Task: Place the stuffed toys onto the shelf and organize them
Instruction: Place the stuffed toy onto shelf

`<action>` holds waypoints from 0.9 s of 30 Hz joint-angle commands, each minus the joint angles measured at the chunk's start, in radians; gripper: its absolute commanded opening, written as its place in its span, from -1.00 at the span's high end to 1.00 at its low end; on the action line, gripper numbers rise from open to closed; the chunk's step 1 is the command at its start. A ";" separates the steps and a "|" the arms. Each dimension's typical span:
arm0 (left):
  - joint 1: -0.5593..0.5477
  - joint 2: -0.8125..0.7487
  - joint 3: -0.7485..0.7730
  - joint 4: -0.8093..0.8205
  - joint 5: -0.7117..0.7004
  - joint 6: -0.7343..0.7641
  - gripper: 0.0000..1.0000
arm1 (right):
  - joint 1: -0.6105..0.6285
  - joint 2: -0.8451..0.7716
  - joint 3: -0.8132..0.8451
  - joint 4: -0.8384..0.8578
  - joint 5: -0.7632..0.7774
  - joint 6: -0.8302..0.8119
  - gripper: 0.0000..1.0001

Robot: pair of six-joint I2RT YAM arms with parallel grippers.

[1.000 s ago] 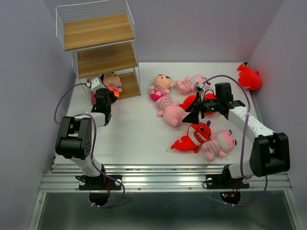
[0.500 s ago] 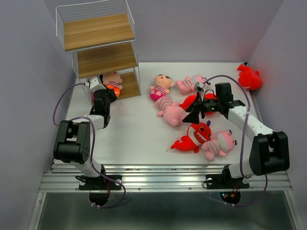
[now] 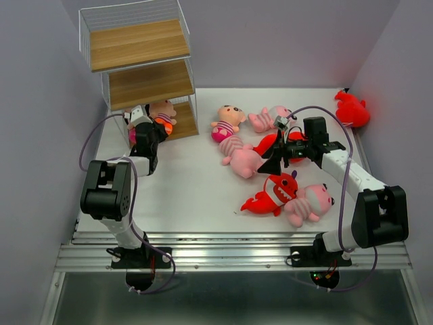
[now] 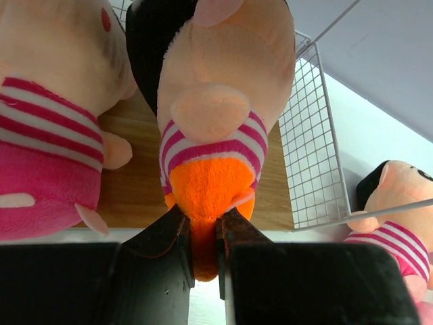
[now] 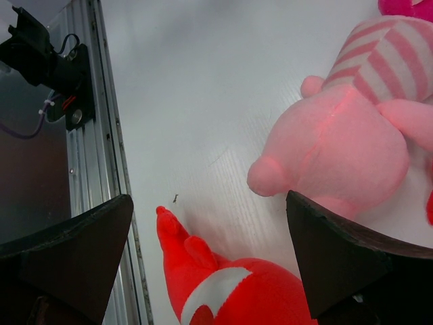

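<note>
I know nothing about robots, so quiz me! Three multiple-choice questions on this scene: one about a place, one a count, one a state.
1. At which board of the shelf is the doll that the left fingers hold?
A) top
B) middle
C) lowest

2. How many wooden boards has the shelf?
A) two
B) three
C) five

3. How are the right fingers?
A) spread wide, gripping nothing
B) clamped on a red shark
C) clamped on the shelf

Answers:
1 C, the doll hangs over the bottom board.
2 B, three boards sit stacked in the wire frame.
3 A, they stand apart above the toys, touching none.

Pink plush (image 5: 338, 156) beside red shark (image 5: 230, 288)
</note>
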 commanded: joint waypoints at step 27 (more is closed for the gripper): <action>0.000 -0.006 0.128 -0.205 -0.238 -0.041 1.00 | -0.015 -0.008 0.002 0.014 -0.036 -0.031 -1.00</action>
